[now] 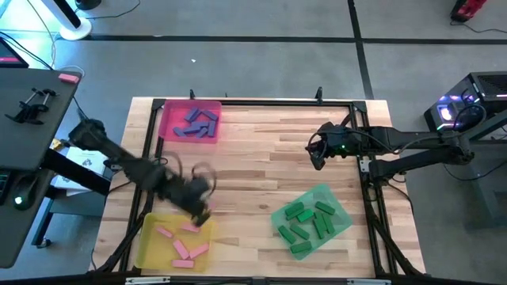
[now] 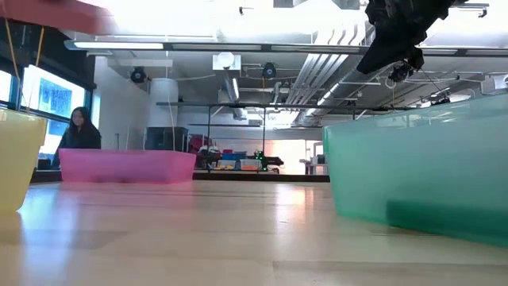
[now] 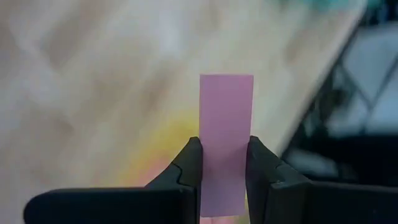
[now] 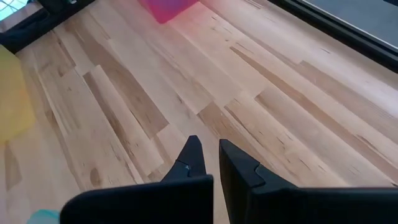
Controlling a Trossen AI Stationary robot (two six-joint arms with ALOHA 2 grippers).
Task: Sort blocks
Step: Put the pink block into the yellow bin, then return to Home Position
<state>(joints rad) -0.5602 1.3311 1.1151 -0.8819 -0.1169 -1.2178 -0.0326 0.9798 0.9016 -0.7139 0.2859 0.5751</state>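
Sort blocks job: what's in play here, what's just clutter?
In play: pink block held in left gripper; pink blocks in yellow tray; purple blocks in pink tray; green blocks in green tray.
Clutter: side desk; clamp.

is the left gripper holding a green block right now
No, the left gripper is shut on a pink block, which stands up between its fingers.
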